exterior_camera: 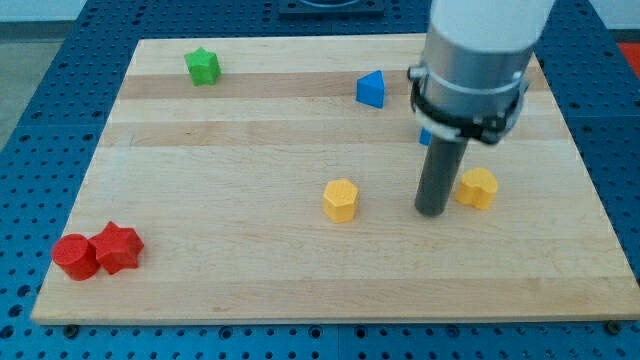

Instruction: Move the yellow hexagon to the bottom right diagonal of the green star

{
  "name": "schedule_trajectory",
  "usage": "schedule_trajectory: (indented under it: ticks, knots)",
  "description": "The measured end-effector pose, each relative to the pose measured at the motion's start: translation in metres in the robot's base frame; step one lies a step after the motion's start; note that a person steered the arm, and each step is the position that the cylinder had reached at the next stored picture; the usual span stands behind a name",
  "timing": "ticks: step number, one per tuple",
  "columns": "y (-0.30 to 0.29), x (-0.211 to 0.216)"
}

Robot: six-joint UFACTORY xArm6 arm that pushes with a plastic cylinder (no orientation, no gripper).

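Nearest the bottom edge of the wooden board (300,290), in its bottom-left corner, a red cylinder (74,257) and a red star (118,247) sit touching each other, close to the left edge with only a thin strip of wood outside them. The rest of the bottom strip lies open from there to the bottom-right corner.

Farther up, around mid-board, the yellow hexagon (341,199) stands alone with free wood on all sides. My tip (432,211) rests on the board to the hexagon's right, apart from it, and just beside a second yellow block (478,188) on the tip's right (its shape is hard to make out; whether rod and block touch I cannot tell). There is no claw on this arm, only the dark rod, so nothing is gripped.

A wide bare stretch runs from the hexagon toward the top-left corner, where the green star (203,66) sits near the top edge, well apart from everything else.

Near the top edge, right of centre, a blue block (371,89) stands clear, roughly wedge-shaped. Another bit of blue (425,137) peeks from behind the arm's pale housing (478,60), too hidden to name its shape. The housing covers the board's top-right part and is cut off by the view's top.
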State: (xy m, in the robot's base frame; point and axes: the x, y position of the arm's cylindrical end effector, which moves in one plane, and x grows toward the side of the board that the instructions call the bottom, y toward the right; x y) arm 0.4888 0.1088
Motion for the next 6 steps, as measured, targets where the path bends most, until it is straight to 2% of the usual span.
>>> schedule_trajectory:
  ticks: [1, 2, 3, 4, 5, 6]
  knots:
    - [-0.064, -0.013]
    - [-0.158, -0.002]
    - [-0.171, 0.001]
    - [-0.106, -0.006]
    - [-0.062, 0.012]
    - [-0.131, 0.019]
